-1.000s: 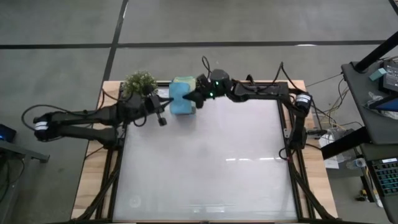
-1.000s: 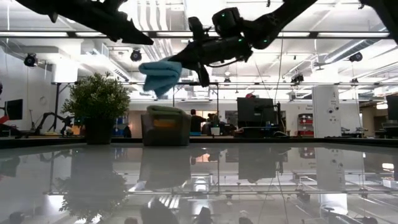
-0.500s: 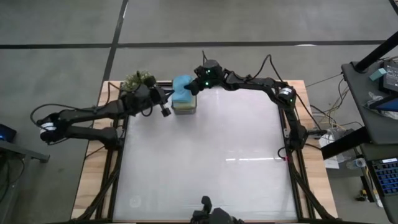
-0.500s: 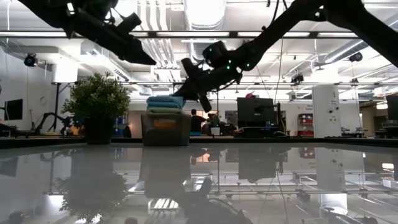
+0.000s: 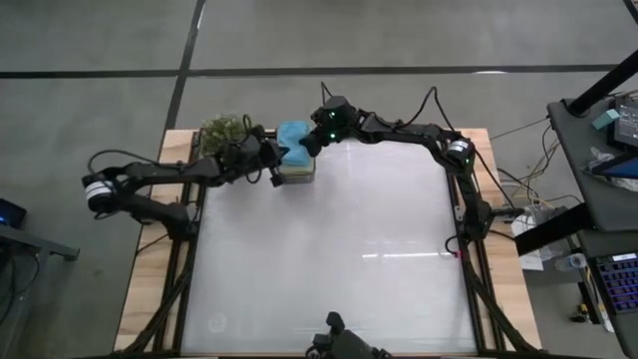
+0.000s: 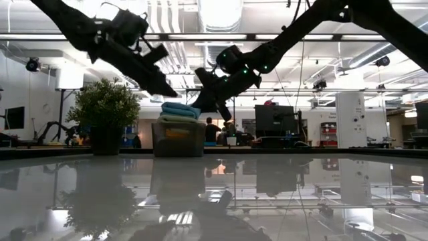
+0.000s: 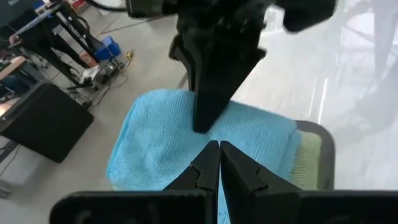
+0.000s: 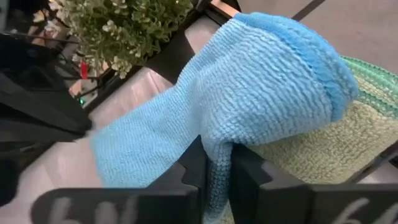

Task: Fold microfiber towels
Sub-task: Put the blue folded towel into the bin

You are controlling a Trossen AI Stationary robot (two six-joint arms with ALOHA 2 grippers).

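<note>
Glossy white tabletop (image 5: 339, 249) fills the high view, and the towel stack sits at its far edge. A folded light blue microfiber towel (image 5: 293, 137) lies on top of a sage green microfiber towel (image 8: 298, 146), both resting in a small dark grey box (image 6: 178, 139) at the far edge of the table. In the low view a strip of orange cloth (image 6: 177, 132) shows through the box wall beneath them. In the right wrist view the blue towel drapes over the green one, and a fold of it passes between the dark fingers (image 8: 249, 180).

The right gripper (image 5: 312, 146) reaches in from the right side and sits at the blue towel's edge; its narrow jaws pinch a fold of that towel. The left gripper (image 5: 276, 172) comes from the left side and hovers just beside the box, above the towel; its jaws are pressed together with nothing between them, as the left wrist view shows, with fingertips (image 7: 211, 163) meeting over the blue cloth.

A little green potted plant (image 5: 225, 133) stands just left of the box. Beyond the table, the low view shows an open workshop with ceiling lights (image 6: 221, 37) and desks.
</note>
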